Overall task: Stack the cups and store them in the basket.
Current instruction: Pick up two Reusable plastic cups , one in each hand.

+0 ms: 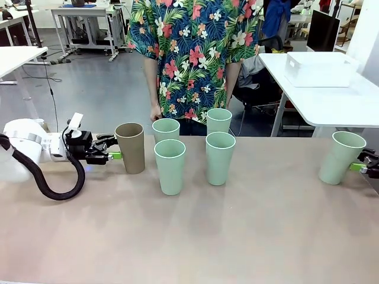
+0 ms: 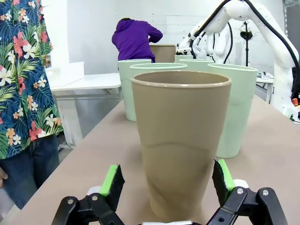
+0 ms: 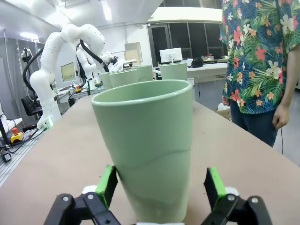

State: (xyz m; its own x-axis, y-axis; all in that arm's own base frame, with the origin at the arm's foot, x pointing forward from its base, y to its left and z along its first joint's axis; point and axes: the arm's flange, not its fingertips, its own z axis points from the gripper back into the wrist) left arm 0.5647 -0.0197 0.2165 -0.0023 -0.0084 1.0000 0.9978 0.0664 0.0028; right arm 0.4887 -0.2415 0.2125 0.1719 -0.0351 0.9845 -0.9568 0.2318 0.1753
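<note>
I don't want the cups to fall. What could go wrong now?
The left gripper faces the tan cup low down, nearer one pad; closing in might shove or tip it. Four mint cups stand close by, so a swing could knock them. The right gripper also faces the end mint cup low, so it might wobble when lifted.

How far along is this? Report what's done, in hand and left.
Done: nothing; all six cups stand singly on the table. In hand: nothing; left gripper open just short of the tan cup, right gripper open just short of the far-right mint cup. Left: grasping, stacking, storing in the basket.
</note>
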